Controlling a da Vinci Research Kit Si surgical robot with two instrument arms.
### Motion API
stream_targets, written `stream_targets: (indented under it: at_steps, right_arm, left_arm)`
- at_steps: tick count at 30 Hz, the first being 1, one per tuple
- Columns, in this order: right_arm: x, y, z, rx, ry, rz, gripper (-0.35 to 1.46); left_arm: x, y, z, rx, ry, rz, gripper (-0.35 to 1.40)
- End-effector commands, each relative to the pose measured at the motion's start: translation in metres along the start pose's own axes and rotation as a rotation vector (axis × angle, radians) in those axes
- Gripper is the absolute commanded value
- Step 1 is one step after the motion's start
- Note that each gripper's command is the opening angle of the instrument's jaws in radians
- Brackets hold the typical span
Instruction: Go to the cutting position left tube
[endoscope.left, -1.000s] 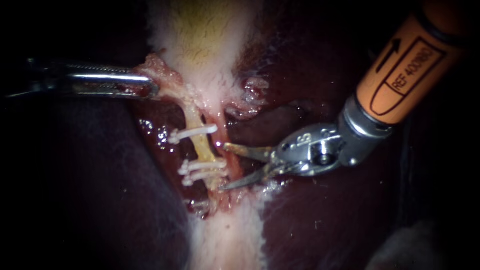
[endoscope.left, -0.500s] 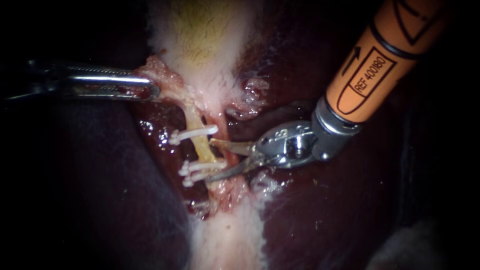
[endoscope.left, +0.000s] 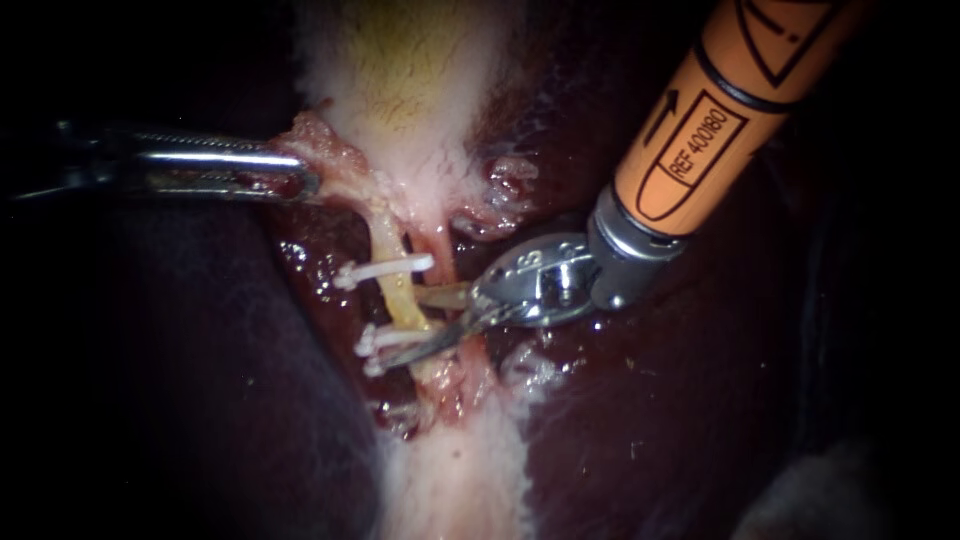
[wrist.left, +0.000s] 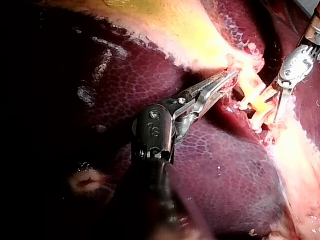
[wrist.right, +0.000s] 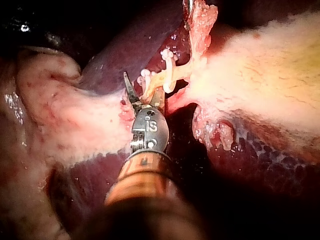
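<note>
— Moved since a second ago, item one: right instrument (endoscope.left: 405, 328), brought leftward across the liver (endoscope.left: 700, 430) until its pincer is set at the clipped stretch. Is anything else entered as shifted?
— Nothing else is entered. Item two, left instrument (endoscope.left: 300, 180), is listed in the same place, shaft entering from the left. Its pincer is clenched on a ragged tissue flap (endoscope.left: 330, 150) just below the gallbladder (endoscope.left: 410, 80).
— How is the right pincer recorded?
— Released: a gap is seen between its two blades and nothing is gripped. The upper blade is laid just beside the left tube (endoscope.left: 398, 298), below the upper clip (endoscope.left: 385, 268). The lower blade is laid across the two lower clips (endoscope.left: 378, 345).
— And where is the left tube catalogued?
— Item three: pale yellow, run downward from the flap over the liver bed. It is crossed by the single upper clip and, further down, by the lower pair, which are set close together. The bare stretch between them is bracketed by the open blades. In the right wrist view the same stretch is seen just ahead of the pincer, between the blade tips.
</note>
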Motion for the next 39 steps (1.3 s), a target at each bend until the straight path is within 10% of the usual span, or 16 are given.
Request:
stream_targets:
  at_steps: [1, 25, 39]
  right_arm:
    - [0.0001, 0.0, 0.0002, 0.003, 0.009, 0.002, 1.26]
    - [0.0031, 0.0015, 0.0051, 0.058, 0.178, 0.174, 1.25]
    - [0.0054, -0.0023, 0.0037, 0.119, 0.203, 0.177, 1.25]
  left_arm:
    - [0.0, 0.0, 0.0, 0.0, 0.0, 0.0, -0.35]
    - [0.0, -0.0001, 0.0004, 0.001, 0.0, 0.0, -0.35]
    - [-0.0003, -0.0012, 0.0, -0.002, -0.001, 0.001, -0.35]
